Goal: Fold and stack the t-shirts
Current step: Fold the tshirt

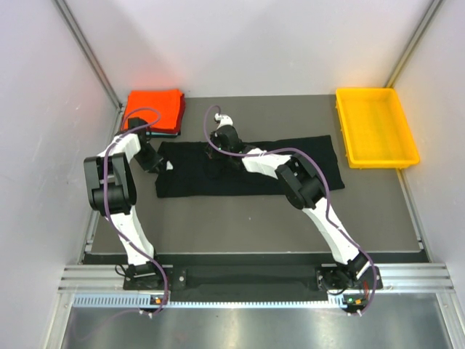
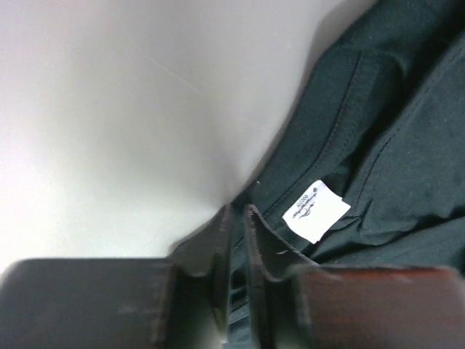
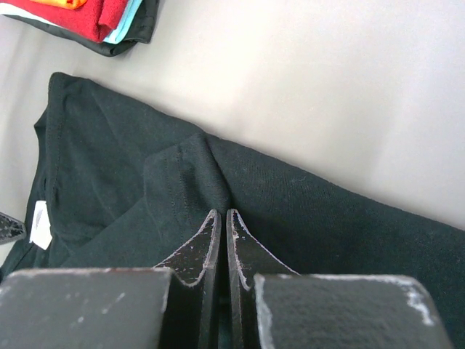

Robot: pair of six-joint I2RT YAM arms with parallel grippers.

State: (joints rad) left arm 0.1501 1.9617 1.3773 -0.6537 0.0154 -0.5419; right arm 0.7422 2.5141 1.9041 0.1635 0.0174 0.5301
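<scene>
done: folded stack, orange-red on top with teal under it, far-left desk corner
black t-shirt: mid-desk, laid out long and flat, looks part-folded, neck label at left end
left claw: pressed together on the shirt's edge by the label, seems to pinch cloth
right claw: pinching a raised fold at the shirt's far edge
left to do: finish folding, put it on the stack
progress: late, last shirt by the look of it
</scene>
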